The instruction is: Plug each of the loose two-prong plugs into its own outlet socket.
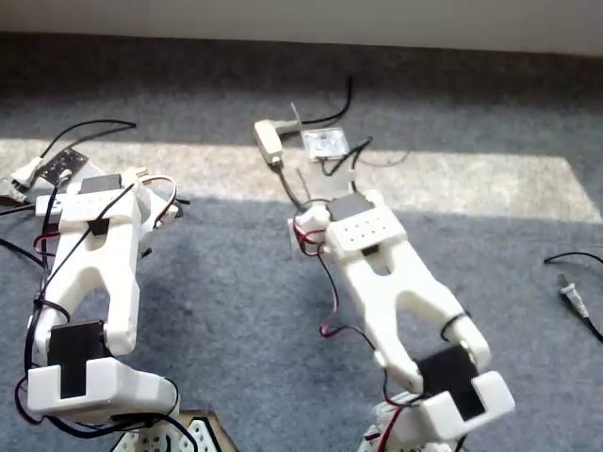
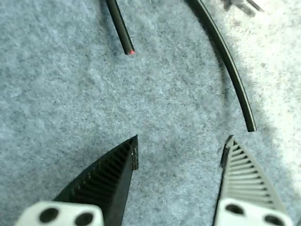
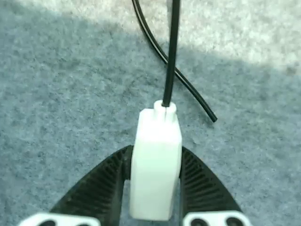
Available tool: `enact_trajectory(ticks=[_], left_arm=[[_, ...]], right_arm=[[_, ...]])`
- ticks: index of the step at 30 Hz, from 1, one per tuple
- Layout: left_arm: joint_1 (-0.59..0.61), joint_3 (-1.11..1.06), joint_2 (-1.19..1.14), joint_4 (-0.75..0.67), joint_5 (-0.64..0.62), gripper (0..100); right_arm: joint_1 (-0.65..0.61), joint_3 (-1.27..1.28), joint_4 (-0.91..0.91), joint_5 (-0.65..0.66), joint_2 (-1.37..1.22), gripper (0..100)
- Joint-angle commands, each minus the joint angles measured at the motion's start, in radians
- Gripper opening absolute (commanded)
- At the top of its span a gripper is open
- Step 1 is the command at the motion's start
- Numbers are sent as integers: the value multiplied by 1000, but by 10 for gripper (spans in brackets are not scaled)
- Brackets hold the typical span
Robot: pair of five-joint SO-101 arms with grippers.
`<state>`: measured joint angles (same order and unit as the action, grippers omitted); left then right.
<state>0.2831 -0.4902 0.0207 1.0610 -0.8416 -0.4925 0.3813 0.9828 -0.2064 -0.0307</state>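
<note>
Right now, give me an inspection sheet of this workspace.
Surface: grey carpet, sunlit band across the far side.
Job's things: white plug in the right gripper; white two-prong plug loose on the carpet, away from the grippers.
Clutter: circuit board beside the left arm; white square block in the sunlit band.
Grippers: left gripper open over bare carpet; right gripper shut on the white plug.
Cables: black cable ends ahead of the left gripper.
Surroundings: pale wall along the far edge.

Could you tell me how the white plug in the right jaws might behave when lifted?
The white rectangular plastic plug looks rigid and smooth, so it might slip between the jaws. Its thin black cord is probably floppy and may drag.
</note>
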Motion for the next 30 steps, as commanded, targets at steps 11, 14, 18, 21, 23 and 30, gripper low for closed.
enact_trajectory(ticks=[11, 14, 18, 21, 23, 30], left_arm=[[-5, 13, 10, -14, 0, 291], [-5, 13, 10, -14, 0, 291], [-7, 13, 10, -14, 0, 291], [-8, 13, 10, -14, 0, 291], [-10, 13, 10, -14, 0, 291], [-7, 12, 10, -14, 0, 291]], right_arm=[[-249, -417, 124, 44, -395, 176], [-245, -417, 124, 51, -407, 182], [-206, -417, 125, 52, -406, 182], [-177, -417, 134, 54, -406, 182], [-165, -426, 185, 58, -404, 182], [-122, -472, 302, 103, -315, 182]])
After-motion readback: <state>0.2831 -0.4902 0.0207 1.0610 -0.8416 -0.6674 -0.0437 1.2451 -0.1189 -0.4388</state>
